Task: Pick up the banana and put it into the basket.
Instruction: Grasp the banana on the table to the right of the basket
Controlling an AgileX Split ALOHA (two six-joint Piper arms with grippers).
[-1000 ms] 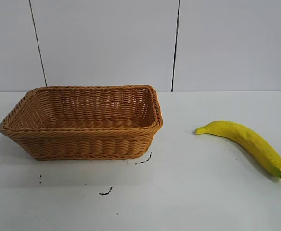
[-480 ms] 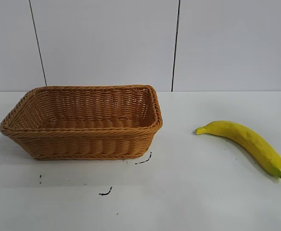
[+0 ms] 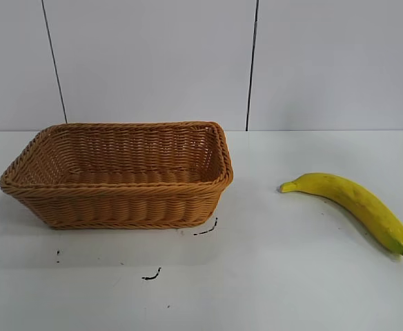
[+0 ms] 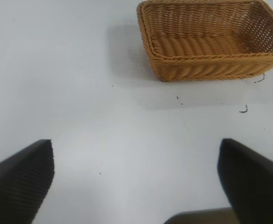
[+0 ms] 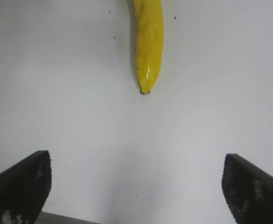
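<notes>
Exterior view: banana point(image 3: 353, 204) on table, right of basket point(image 3: 119, 176).

yellow banana point(image 3: 353, 202), light-brown basket point(image 3: 119, 207)

My right gripper point(image 5: 136, 186) is wide open, with its two dark fingers point(image 5: 19, 186) far apart over the white table point(image 5: 71, 93). The yellow banana point(image 5: 148, 42) lies ahead of me. Its tip points at my gripper. I am not touching it.
</notes>
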